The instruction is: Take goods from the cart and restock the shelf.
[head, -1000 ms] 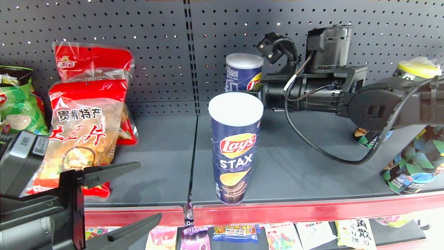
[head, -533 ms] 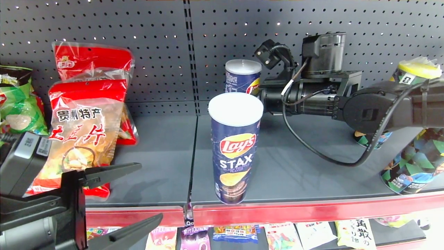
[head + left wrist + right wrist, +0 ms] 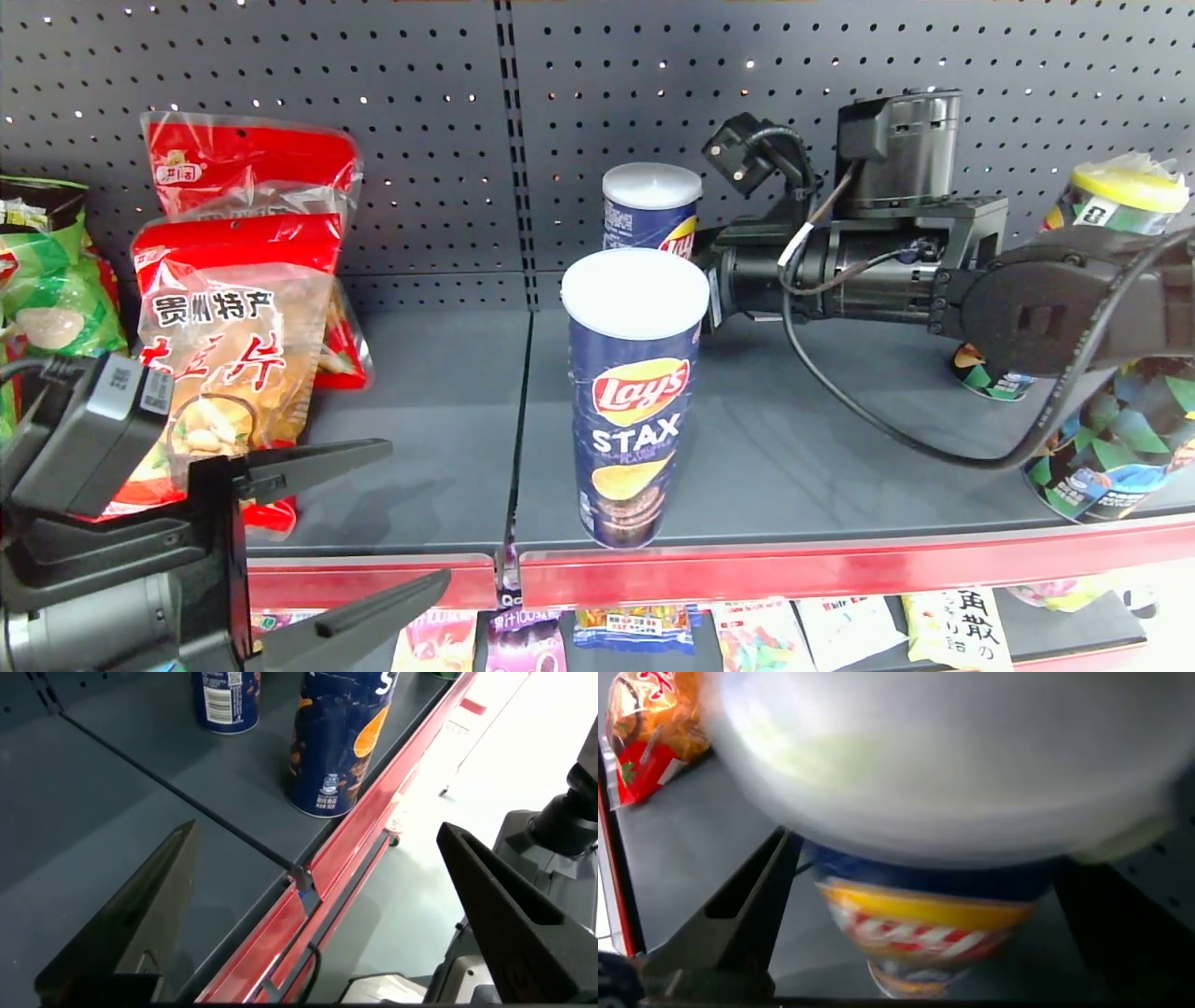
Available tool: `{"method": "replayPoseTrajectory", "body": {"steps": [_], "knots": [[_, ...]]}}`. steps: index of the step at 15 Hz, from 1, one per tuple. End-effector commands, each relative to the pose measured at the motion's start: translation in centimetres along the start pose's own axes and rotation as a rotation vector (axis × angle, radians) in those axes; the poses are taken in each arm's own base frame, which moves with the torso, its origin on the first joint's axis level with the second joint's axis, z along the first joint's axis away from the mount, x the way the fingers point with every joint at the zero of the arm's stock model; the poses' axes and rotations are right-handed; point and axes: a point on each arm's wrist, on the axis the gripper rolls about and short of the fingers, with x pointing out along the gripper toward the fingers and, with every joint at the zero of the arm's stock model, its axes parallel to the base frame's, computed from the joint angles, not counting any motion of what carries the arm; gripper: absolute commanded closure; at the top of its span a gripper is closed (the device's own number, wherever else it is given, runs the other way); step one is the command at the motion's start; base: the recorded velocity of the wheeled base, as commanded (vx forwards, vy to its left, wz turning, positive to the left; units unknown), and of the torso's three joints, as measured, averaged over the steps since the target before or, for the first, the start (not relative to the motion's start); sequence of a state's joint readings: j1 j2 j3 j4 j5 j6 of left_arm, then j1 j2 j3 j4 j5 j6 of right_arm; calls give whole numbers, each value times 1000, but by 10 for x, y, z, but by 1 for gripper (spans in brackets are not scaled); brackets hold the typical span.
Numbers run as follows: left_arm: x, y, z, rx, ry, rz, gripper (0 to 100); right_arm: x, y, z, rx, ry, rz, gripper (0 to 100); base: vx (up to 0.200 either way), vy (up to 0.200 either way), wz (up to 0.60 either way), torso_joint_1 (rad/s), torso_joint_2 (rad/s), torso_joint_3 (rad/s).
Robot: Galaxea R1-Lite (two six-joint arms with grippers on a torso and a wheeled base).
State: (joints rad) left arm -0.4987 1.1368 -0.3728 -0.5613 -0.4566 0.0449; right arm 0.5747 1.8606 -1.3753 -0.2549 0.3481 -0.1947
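A green snack bag (image 3: 56, 280) at the far left of the shelf (image 3: 822, 439) is cut off by the frame. Beside it, two red snack bags (image 3: 233, 317) stand one behind the other, the rear one largely covered. In front of them and low, the left gripper (image 3: 417, 513) hangs released, jaws spread wide and holding nothing, level with the shelf's red front edge.

A blue chip can (image 3: 635, 401) stands upright at that front edge, just right of the seam between the shelf panels. It hides the lower half of a second chip can (image 3: 651, 210), which stands upright near the pegboard back wall.

The right gripper (image 3: 920, 873) reaches in from the right to this rear can, its end hidden in the head view behind the front can. In the right wrist view the can's pale lid blurs across the upper frame. The gripper is open and does not clasp the can.

At the far right, a patterned tub (image 3: 1111, 448) is cropped by the frame, and a yellow-lidded tub (image 3: 1125, 191) shows partly behind the arm.
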Motion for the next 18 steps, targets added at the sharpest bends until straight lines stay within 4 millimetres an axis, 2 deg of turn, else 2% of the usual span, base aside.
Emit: {"method": "replayPoseTrajectory", "body": {"steps": [1,5,6,10,11,14,16,18], "knots": [[9,4,0,3,22,2,0,-26,8,3,1,1,-22,0,0,0,0,0,0,0],[21,11,0,3,50,24,0,-64,16,-5,11,22,-41,0,0,0,0,0,0,0],[28,14,-2,24,71,27,0,-80,20,-11,17,35,-51,0,0,0,0,0,0,0],[46,24,-5,26,125,124,0,-115,35,-22,17,48,-73,0,0,0,0,0,0,0],[50,25,-4,26,130,128,0,-130,42,-26,12,45,-70,0,0,0,0,0,0,0],[58,27,-10,13,164,105,0,-159,60,-39,6,42,-51,0,0,0,0,0,0,0],[68,22,-15,9,188,30,0,-182,78,-50,-14,28,-19,0,0,0,0,0,0,0],[79,25,-19,18,217,24,0,-195,83,-53,-19,15,-26,0,0,0,0,0,0,0]]}}
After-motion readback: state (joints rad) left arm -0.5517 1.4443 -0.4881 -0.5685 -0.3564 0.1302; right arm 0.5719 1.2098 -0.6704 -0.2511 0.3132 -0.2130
